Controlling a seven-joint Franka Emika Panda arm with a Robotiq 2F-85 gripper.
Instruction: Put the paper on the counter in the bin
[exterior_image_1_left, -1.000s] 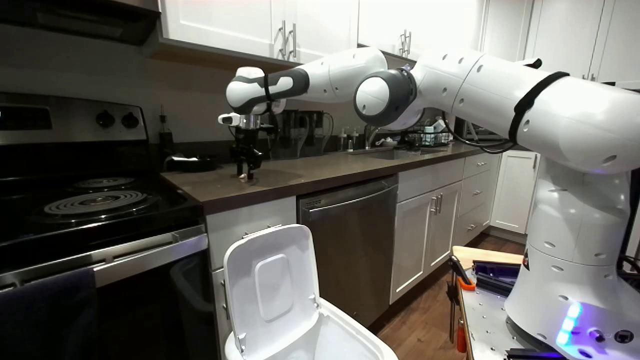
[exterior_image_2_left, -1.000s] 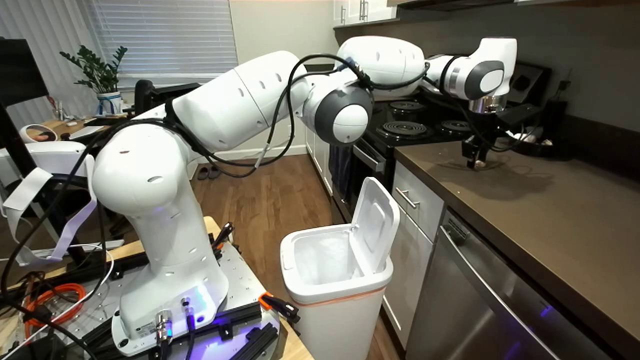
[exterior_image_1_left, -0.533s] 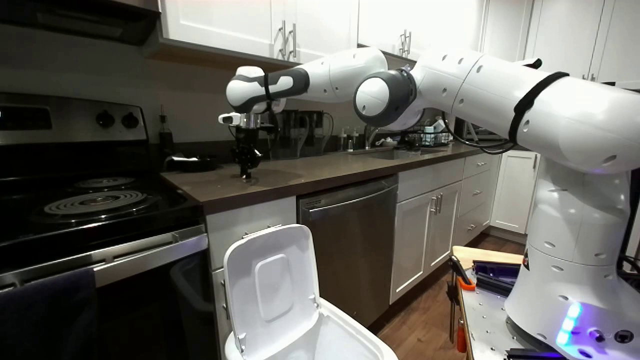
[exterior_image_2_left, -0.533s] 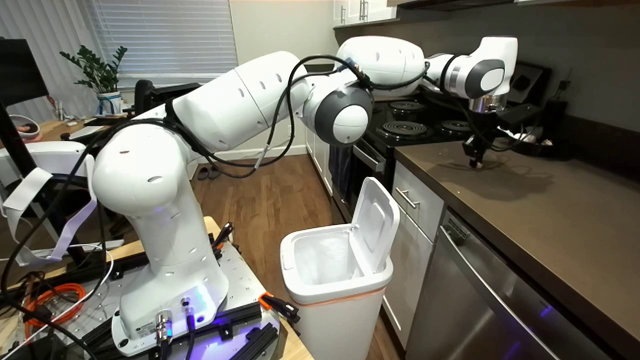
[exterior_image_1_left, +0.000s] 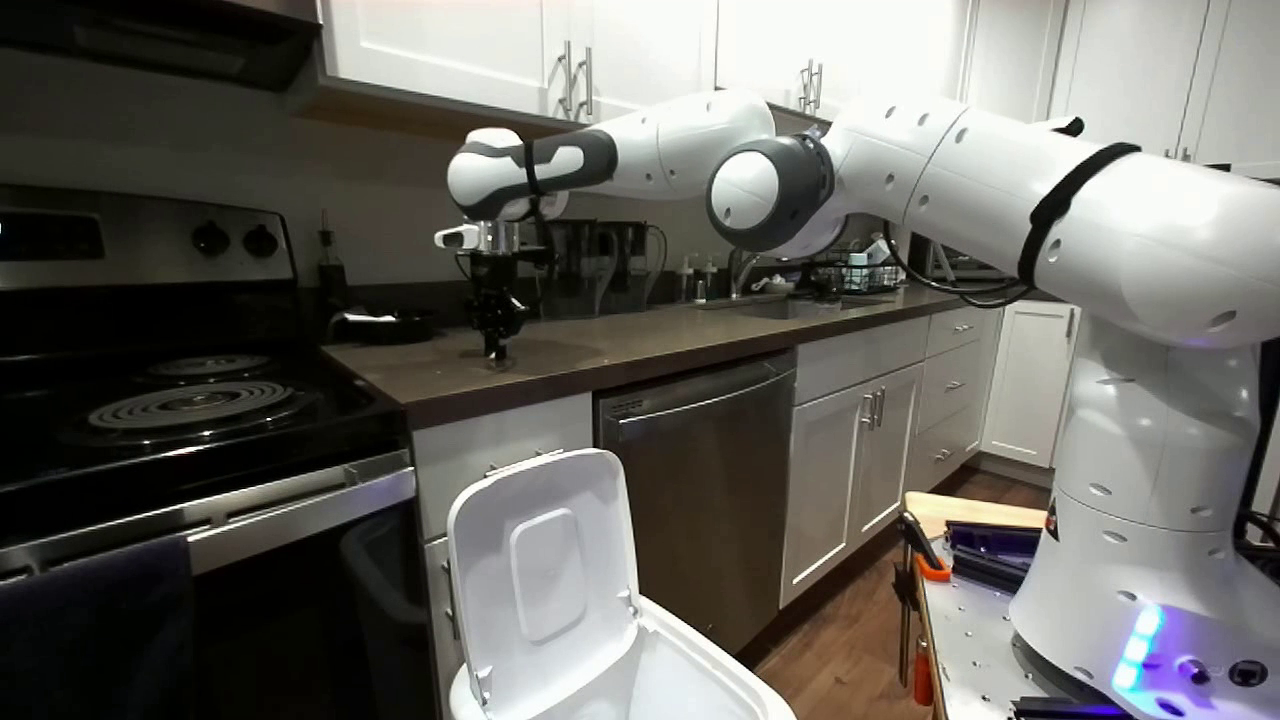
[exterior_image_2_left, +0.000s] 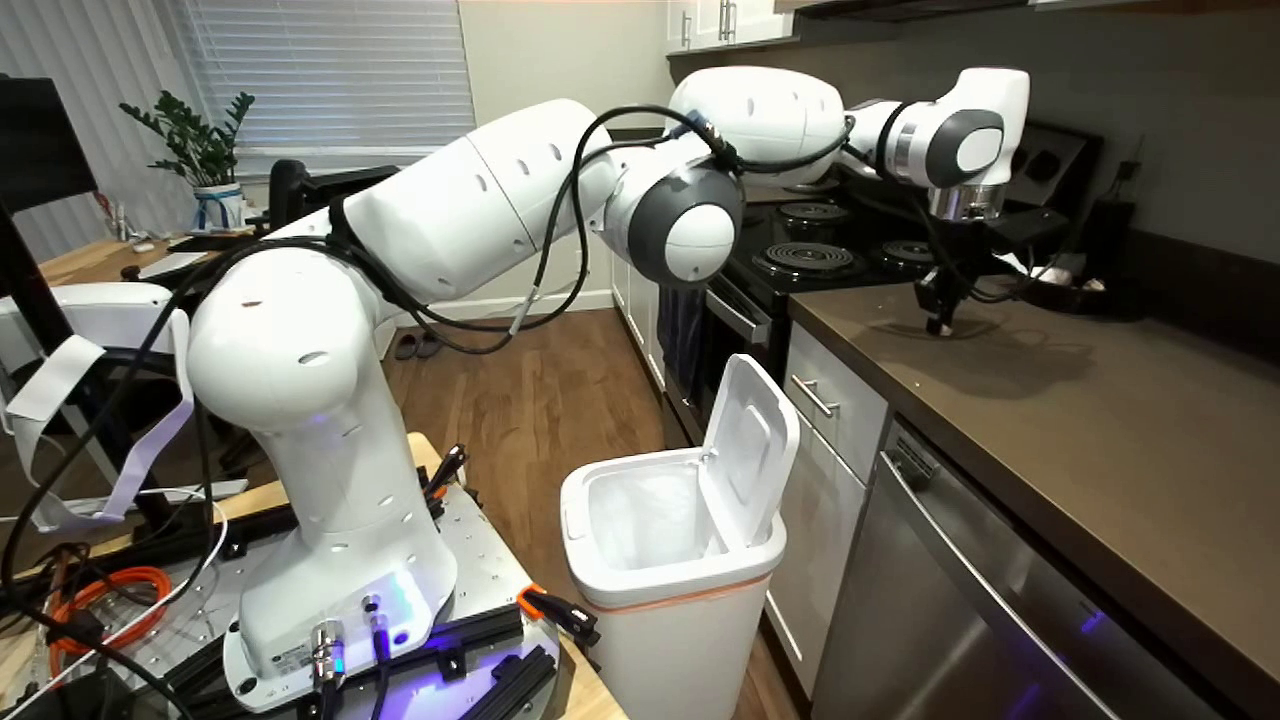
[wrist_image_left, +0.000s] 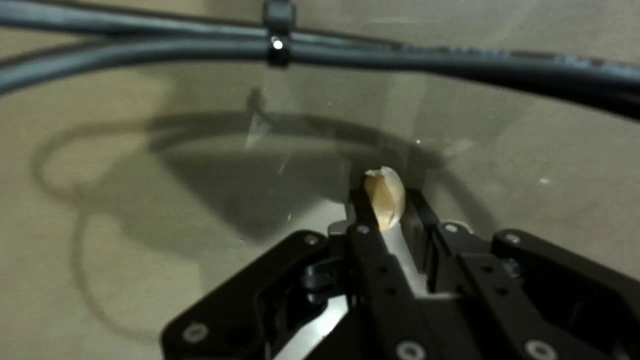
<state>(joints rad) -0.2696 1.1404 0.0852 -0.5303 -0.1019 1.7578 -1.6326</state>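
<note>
Paper (wrist_image_left: 391, 192), though to me it looks more like a papery garlic clove, shows just right of centre in the wrist view, pinched in my end effector (wrist_image_left: 386, 197) down near the tabletop (exterior_image_2_left: 1150, 450); whether it touches that surface I cannot tell. I should squeeze gently, since it may flake or slip, rise straight up, then swing to the bin (exterior_image_2_left: 680, 650) at lower centre of an exterior view and release low over it, clear of the raised lid (exterior_image_2_left: 755, 450).
</note>
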